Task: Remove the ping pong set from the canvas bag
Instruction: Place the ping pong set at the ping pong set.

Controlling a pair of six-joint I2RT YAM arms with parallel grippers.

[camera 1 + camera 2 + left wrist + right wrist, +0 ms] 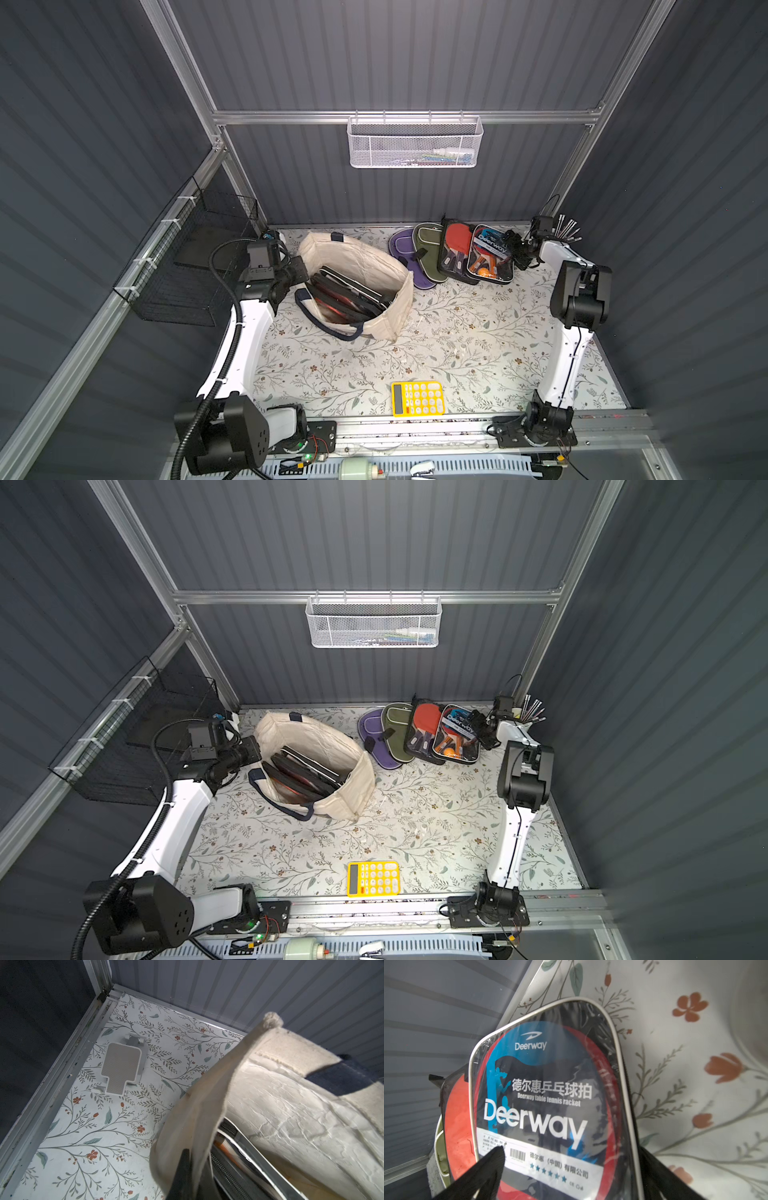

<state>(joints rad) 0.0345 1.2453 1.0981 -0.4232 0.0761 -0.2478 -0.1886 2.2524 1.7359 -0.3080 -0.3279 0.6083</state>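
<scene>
Right hand [571,1153] spread wide astride ping pong set [490,253], gripping nothing; left hand [297,266] pinches canvas bag [374,266] rim.
I judge a careless retreat could snag the set, toppling it.

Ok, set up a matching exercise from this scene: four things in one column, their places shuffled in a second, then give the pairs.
Things
1. canvas bag
2. yellow calculator
3. Deerway ping pong set
4. white mesh basket

Places
A. hanging from the rail on the back wall
B. on the table, middle of the front edge
C. on the table, back right
D. on the table, back left, standing open

Pairs: 1-D, 2-B, 3-C, 4-A
</scene>
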